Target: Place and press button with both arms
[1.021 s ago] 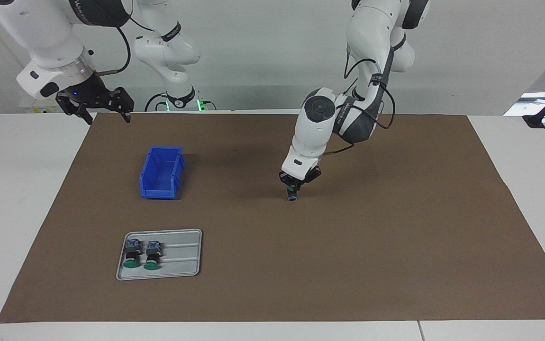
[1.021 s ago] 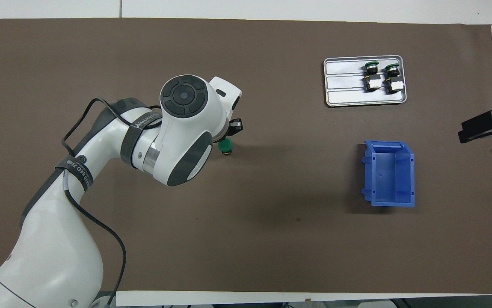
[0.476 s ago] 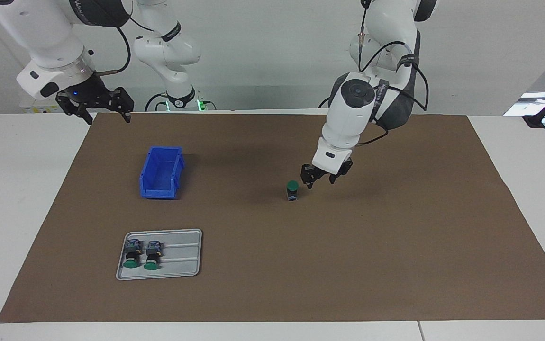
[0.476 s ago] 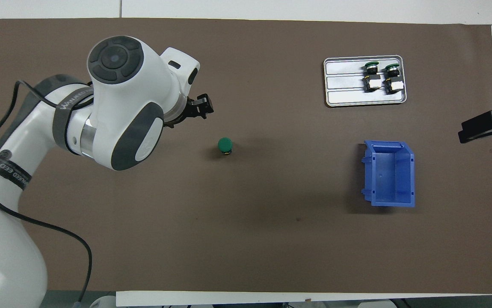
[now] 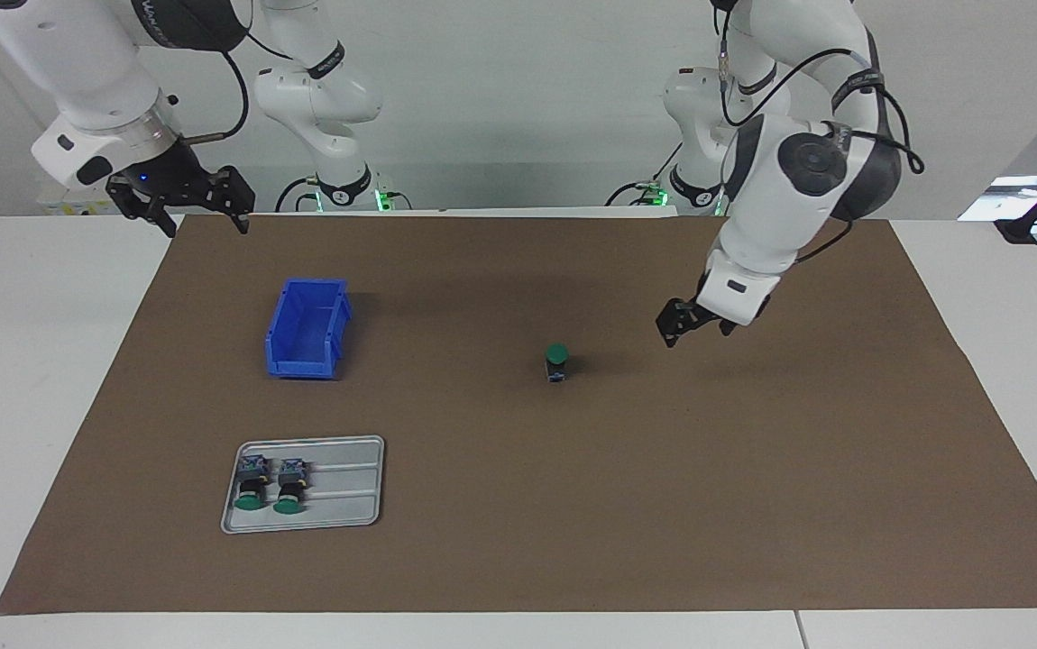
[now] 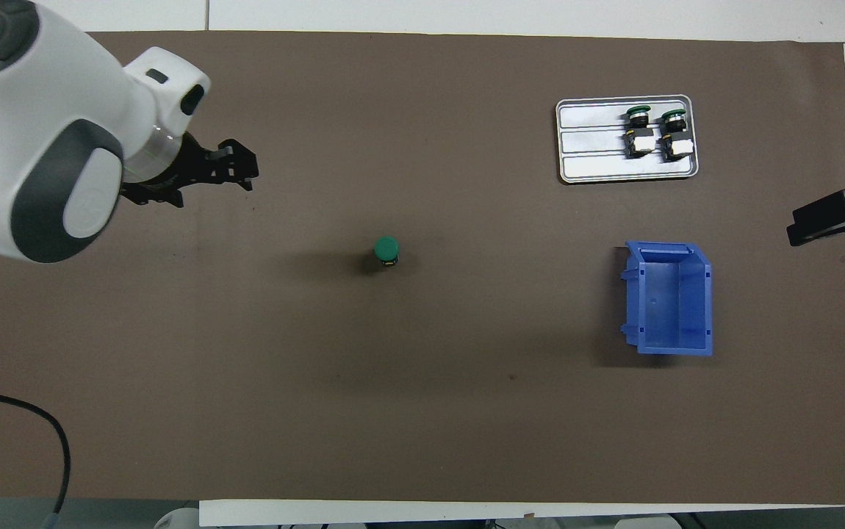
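A button (image 5: 556, 360) with a round green cap stands upright and alone on the brown mat (image 5: 753, 469), near the middle; in the overhead view the button (image 6: 386, 250) shows cap up. My left gripper (image 5: 695, 333) hangs open and holds nothing, above the mat beside the button, toward the left arm's end of the table. From overhead the left gripper (image 6: 243, 163) is well apart from the button. My right gripper (image 5: 201, 219) waits open over the mat's corner near its base, and the right gripper (image 6: 826, 217) shows at the overhead view's edge.
A grey tray (image 5: 347, 487) holds two more buttons (image 5: 251, 484) lying on their sides, toward the right arm's end. A blue bin (image 5: 307, 329) sits nearer to the robots than the tray. From overhead, the tray (image 6: 591, 139) and bin (image 6: 669, 297) show likewise.
My left gripper opened, rose and swung away toward its own end of the table. The button stayed upright on the mat. The right arm has not moved.
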Motion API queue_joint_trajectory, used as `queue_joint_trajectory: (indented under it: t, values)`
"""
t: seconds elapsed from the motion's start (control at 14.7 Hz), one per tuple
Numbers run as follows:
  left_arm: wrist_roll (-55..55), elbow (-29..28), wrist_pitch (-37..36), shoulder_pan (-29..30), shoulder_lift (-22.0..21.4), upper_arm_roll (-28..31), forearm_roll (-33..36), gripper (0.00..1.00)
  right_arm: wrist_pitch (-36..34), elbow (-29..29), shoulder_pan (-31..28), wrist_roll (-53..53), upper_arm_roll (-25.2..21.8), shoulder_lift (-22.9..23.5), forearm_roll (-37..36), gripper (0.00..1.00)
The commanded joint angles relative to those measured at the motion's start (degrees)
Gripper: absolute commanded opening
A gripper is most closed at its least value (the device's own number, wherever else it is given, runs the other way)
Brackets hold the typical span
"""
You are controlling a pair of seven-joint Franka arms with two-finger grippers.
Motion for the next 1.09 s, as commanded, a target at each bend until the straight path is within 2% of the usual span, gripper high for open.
queue_joint_trajectory:
  t: [0.0, 0.41, 0.54, 0.82, 1.02]
  values:
    - [6.24, -0.45, -4.43, 5.08, -3.62, -0.36, 0.75, 0.99, 0.02, -1.47, -0.20, 0.76, 0.17, -1.26, 0.61, 0.99]
    - [15.74, -0.27, -12.25, 12.92, -8.54, -0.36, 3.20, 0.99, 0.37, -1.38, 0.33, 0.23, 0.87, -1.17, 0.96, 0.99]
    - [18.56, -0.36, -13.84, 15.28, -10.47, -0.27, 3.47, 0.99, 2.04, -0.77, 3.82, 3.38, 1.84, -0.39, 4.73, 0.99]
    - [19.00, -0.62, -15.95, 15.65, -12.42, -0.19, 3.47, 0.99, 4.15, 6.33, 16.12, 18.39, 2.19, 7.85, 5.27, 0.99]
    - [19.27, -1.41, -17.10, 15.73, -13.03, 0.25, 3.56, 0.99, 6.43, 18.26, 24.21, 32.79, 2.63, 18.91, 8.60, 0.99]
